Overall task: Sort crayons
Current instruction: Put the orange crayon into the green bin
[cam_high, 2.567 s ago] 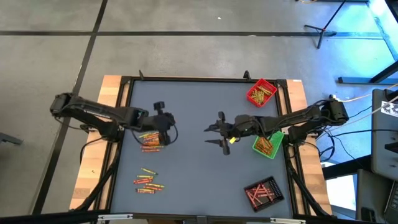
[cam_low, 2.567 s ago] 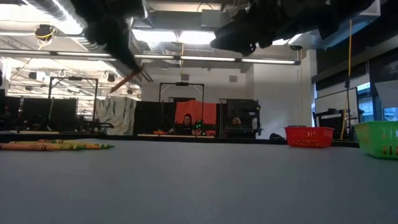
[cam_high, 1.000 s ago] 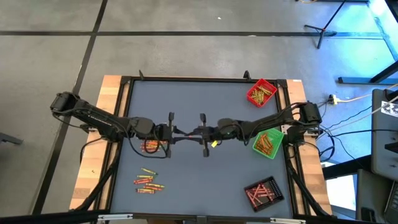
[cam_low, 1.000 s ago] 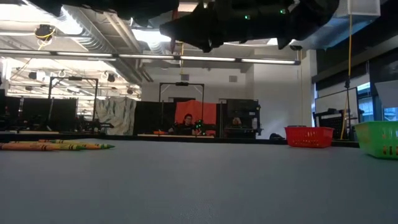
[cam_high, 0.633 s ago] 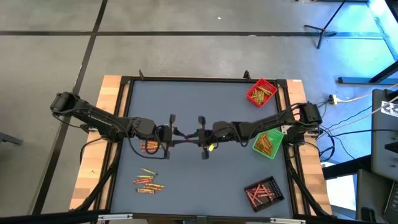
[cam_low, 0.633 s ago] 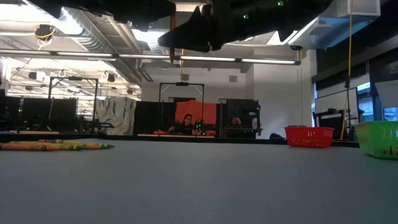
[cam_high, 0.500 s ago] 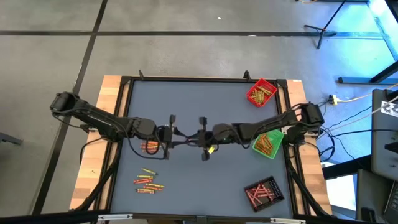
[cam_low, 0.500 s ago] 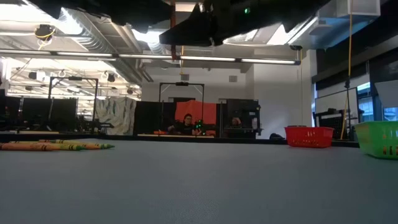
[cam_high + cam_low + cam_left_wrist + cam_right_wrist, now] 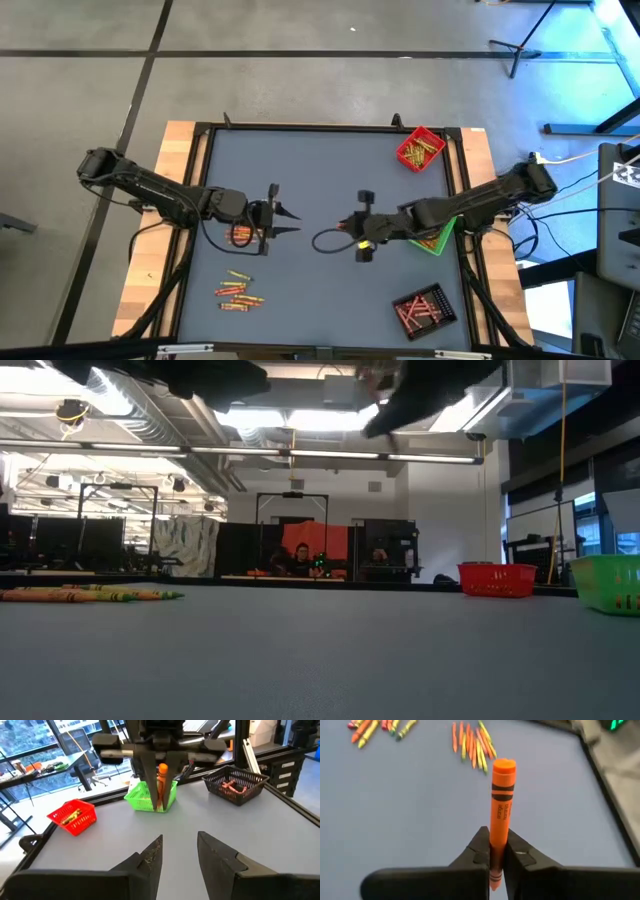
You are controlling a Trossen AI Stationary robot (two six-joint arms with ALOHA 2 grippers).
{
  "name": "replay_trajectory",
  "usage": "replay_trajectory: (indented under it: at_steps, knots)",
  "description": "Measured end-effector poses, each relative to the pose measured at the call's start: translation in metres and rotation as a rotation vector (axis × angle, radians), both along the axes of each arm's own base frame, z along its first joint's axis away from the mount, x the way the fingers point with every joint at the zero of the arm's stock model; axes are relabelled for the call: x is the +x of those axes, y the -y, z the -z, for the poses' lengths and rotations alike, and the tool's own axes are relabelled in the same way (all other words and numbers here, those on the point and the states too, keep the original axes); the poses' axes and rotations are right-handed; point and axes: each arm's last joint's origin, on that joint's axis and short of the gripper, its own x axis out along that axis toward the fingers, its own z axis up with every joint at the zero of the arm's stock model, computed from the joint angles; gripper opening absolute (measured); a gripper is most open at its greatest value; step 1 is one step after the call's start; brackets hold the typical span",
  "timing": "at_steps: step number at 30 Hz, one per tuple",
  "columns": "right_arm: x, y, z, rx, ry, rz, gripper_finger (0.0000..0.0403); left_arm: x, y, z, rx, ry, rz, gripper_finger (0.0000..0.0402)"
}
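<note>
Right gripper [image 9: 494,854] is clamped on an orange crayon [image 9: 501,810], its long axis sticking out past the fingertips. It hangs mid-table, well short of the green tray [image 9: 436,238]. Left gripper [image 9: 178,854] is parted, empty, farther off over the left crayon pile [image 9: 240,235].

Only print in view is small dark lettering on the wrapper of the orange crayon [image 9: 501,815] pinched upright in the right gripper [image 9: 493,857], too small to read; no other text, brand, number or sign legible anywhere.
</note>
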Motion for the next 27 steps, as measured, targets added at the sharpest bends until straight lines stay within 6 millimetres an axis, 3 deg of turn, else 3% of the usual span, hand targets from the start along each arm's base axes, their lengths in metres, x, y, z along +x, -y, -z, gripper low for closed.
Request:
replay_trajectory:
  at_steps: [5, 10, 22, 27]
  knots:
    - [-0.033, -0.003, -0.001, 0.083, -0.178, 0.085, 0.0032, 0.000, 0.000, 0.000, -0.001, 0.002, 0.000, 0.0107]
    - [-0.061, -0.005, 0.004, 0.141, -0.345, 0.231, 0.0021, 0.000, 0.000, 0.000, -0.001, 0.002, 0.000, 0.0107]
    - [-0.107, -0.013, 0.022, 0.108, -0.596, 0.509, 0.0019, 0.000, 0.000, 0.000, -0.001, -0.001, -0.001, 0.0107]
    - [-0.120, -0.011, 0.027, 0.116, -0.613, 0.555, 0.0016, 0.000, 0.000, 0.000, -0.001, -0.001, -0.001, 0.0107]
